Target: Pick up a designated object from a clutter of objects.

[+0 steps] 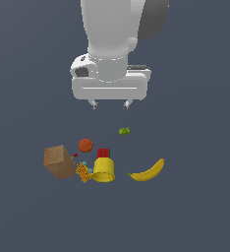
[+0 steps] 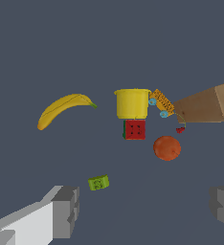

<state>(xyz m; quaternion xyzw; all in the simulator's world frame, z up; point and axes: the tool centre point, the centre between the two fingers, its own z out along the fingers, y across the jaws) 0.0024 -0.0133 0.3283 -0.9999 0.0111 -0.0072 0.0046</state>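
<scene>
Your claw (image 1: 109,104) hung above the bench (image 1: 195,206) with its fingers (image 2: 66,210) spread wide apart, gripping nothing. The tiny green piece (image 1: 124,131) lay nearest below it. Farther out, the banana (image 1: 147,171) rested alone on the exterior view's right, apart from the other items. The yellow cup (image 1: 103,170) sat just beside the red block (image 1: 103,153), with the orange-red ball (image 1: 85,145), orange patterned piece (image 1: 82,172) and wooden block (image 1: 59,161) toward the left.
</scene>
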